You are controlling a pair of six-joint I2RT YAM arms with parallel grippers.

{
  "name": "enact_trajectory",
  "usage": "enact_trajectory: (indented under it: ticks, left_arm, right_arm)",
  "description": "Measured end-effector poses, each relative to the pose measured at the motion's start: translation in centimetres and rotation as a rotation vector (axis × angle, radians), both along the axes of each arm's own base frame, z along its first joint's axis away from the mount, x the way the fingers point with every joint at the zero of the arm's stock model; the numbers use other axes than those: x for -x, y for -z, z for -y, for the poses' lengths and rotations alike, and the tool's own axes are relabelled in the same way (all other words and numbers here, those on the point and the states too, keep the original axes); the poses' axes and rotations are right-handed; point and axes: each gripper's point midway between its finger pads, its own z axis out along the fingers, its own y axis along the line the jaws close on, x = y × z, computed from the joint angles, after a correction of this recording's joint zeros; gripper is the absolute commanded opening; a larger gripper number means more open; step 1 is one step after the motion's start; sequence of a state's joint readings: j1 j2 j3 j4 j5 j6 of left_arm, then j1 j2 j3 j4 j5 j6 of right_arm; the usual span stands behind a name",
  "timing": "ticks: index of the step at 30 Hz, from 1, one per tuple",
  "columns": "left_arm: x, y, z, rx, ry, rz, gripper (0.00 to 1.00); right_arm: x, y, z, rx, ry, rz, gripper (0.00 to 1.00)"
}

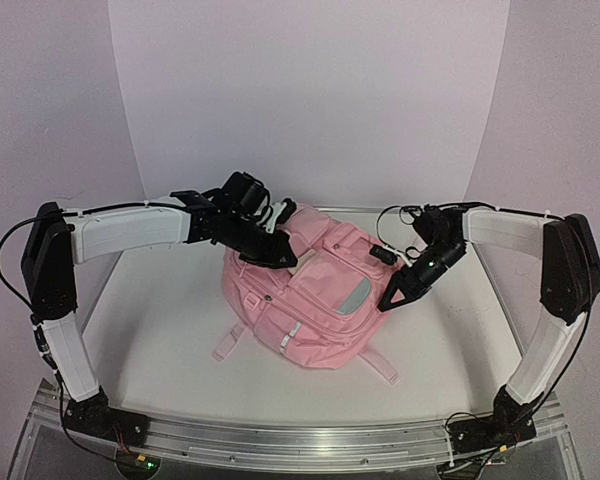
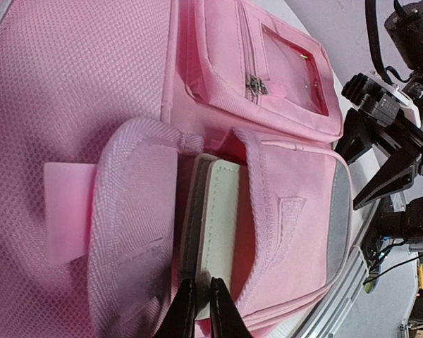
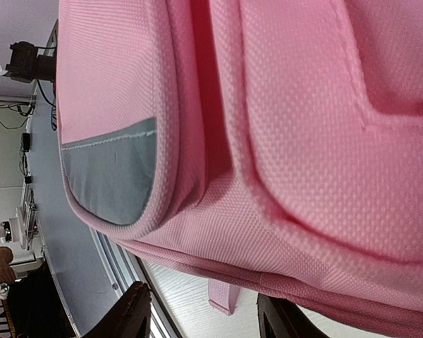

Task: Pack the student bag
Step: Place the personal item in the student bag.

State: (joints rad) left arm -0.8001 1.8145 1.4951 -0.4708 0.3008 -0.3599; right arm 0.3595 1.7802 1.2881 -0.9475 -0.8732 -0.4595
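The pink student bag (image 1: 315,300) lies in the middle of the table, front pockets up. In the left wrist view a pocket of the bag (image 2: 127,91) gapes open, and a flat cream notebook (image 2: 222,218) with a dark cover stands in it. It shows pale in the top view (image 1: 305,258). My left gripper (image 1: 277,250) is at the bag's far left corner; its fingers (image 2: 201,310) are shut on the notebook's near edge. My right gripper (image 1: 390,300) hovers at the bag's right side, open and empty (image 3: 208,318), with the bag's fabric (image 3: 303,141) close above.
Pale straps trail out from the bag at the front left (image 1: 227,345) and front right (image 1: 382,367). A small strap loop (image 3: 224,294) hangs below the bag's edge. An aluminium rail (image 1: 300,440) runs along the near edge. White walls enclose the table.
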Motion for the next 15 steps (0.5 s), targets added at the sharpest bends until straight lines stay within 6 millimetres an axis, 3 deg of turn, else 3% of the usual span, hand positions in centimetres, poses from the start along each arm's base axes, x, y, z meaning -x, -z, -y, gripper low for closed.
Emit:
enact_trajectory:
  ticks: [4,10,15]
  left_arm:
    - [0.8,0.4,0.7,0.017,0.025,-0.034,0.09]
    - [1.7,2.0,2.2,0.034,0.069,-0.087,0.39]
    - [1.8,1.5,2.9,0.081,0.08,-0.111,0.48]
  right_arm:
    - [-0.2,0.0,-0.1,0.0,0.011,-0.001,0.49]
    - [-0.4,0.1,-0.2,0.002,0.028,-0.009,0.48]
    - [-0.5,0.2,-0.2,0.006,0.035,-0.01,0.47]
